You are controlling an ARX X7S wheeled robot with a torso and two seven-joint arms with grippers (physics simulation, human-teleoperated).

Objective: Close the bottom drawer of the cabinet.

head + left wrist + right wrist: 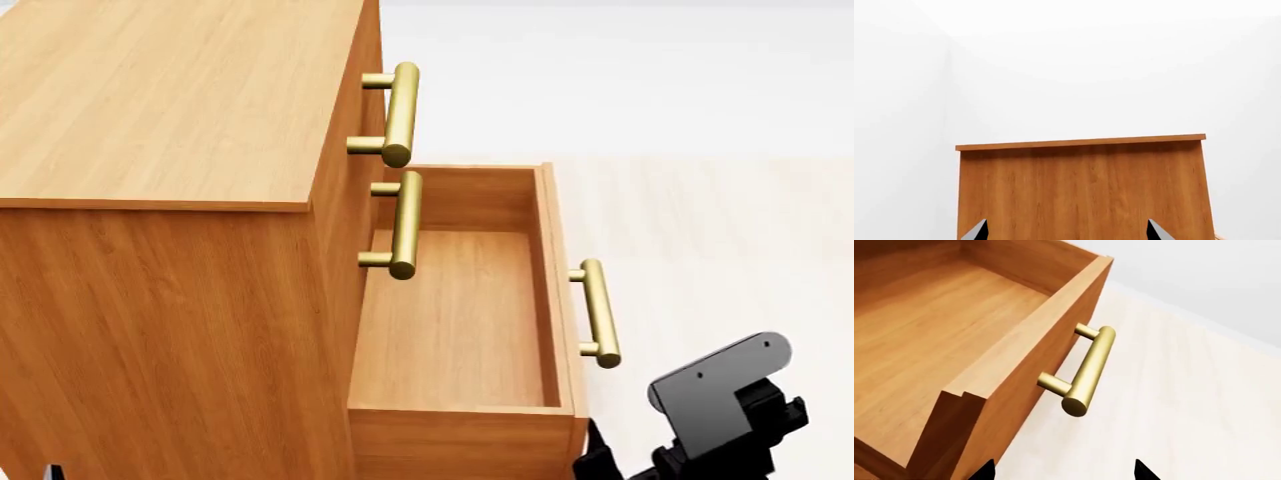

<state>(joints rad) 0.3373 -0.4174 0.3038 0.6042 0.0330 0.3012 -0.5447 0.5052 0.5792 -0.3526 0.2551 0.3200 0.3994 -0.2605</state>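
Observation:
The cabinet [160, 100] fills the left of the head view, orange-brown wood with brass bar handles. Its bottom drawer [454, 310] is pulled far out and looks empty, with its brass handle [597, 313] on the front panel. In the right wrist view the drawer's front [1034, 365] and handle [1087, 371] lie just ahead of my right gripper [1064, 472], which is open with nothing between its fingertips [1142, 471]. My left gripper [1066, 232] is also open and empty, facing a plain side panel of the cabinet [1081, 190].
The two upper drawers are shut, their handles [400, 115] [404, 225] sticking out above the open drawer. My right arm [721, 400] hangs low beside the drawer's front corner. Pale floor [721, 230] spreads in front of the cabinet, with white walls [1067, 75] behind.

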